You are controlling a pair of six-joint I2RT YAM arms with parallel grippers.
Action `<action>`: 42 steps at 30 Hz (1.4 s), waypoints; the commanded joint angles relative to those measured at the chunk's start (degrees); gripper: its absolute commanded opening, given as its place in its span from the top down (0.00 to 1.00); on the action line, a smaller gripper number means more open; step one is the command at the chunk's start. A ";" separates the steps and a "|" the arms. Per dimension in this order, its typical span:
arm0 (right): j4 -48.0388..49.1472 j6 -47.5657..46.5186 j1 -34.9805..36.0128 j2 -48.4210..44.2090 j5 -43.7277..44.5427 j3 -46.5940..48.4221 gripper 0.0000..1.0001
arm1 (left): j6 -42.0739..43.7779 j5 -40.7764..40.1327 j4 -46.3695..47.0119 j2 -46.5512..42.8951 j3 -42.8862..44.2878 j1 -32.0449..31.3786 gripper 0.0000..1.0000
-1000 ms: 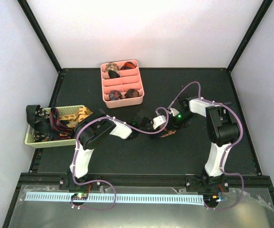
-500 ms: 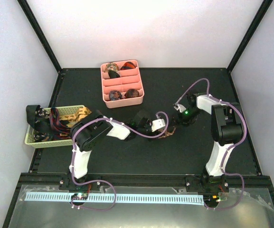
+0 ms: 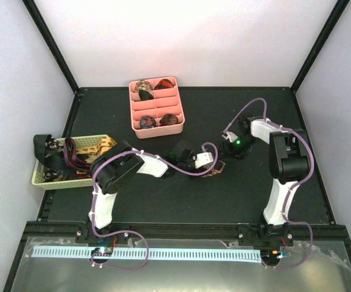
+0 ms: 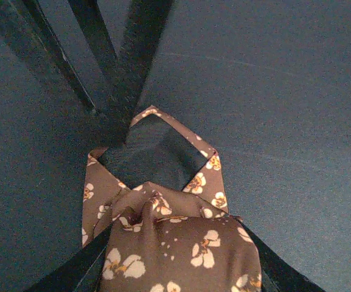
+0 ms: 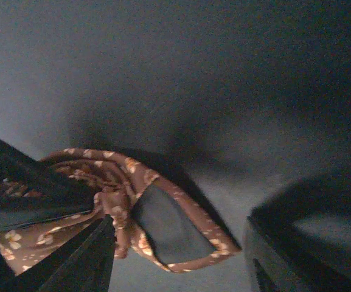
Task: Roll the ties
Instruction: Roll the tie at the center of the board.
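Left wrist: left gripper point(image 4: 174, 267) clenches the rolled brown tie point(image 4: 169, 237).
Right wrist: right gripper point(image 5: 178, 224) gapes, empty.
Risk: the unpinned tip point(image 4: 148, 113) may let the roll unwind.

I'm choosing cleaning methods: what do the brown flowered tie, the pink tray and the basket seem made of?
The brown tie looks like soft cloth, perhaps silk or polyester: faint sheen, creased, with a dark lining. The pink tray seems moulded plastic: smooth, evenly coloured walls. The basket shows a pale openwork lattice, probably plastic; too small to tell.
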 commanded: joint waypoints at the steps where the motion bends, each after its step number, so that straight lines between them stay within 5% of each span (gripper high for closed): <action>1: -4.10 -2.91 1.36 3.05 -10.08 -1.73 0.44 | 0.85 -1.41 -11.50 3.38 -1.20 0.24 0.60; 8: -6.98 -6.44 1.55 2.33 -20.40 -2.44 0.48 | 1.11 -1.38 -11.48 3.74 -0.97 0.24 0.59; 13: -5.40 -4.14 2.37 0.48 -23.09 -3.43 0.36 | 1.11 -1.38 -11.35 3.73 -1.09 0.24 0.59; 20: -2.81 -0.94 5.42 -0.99 -21.13 -4.24 0.31 | 1.00 -1.33 -11.39 3.85 -0.92 0.24 0.58; 27: -0.64 1.08 6.13 -1.45 -12.79 -4.38 0.48 | 1.02 -1.36 -11.47 3.92 -0.93 0.24 0.58; 37: -0.25 1.00 7.15 -2.46 -14.37 -5.08 0.98 | 0.69 -1.64 -11.93 3.97 -0.49 0.24 0.54; 42: -0.72 0.13 7.10 -2.83 -13.77 -5.49 0.98 | -0.45 -1.75 -11.72 3.50 -0.13 0.41 0.45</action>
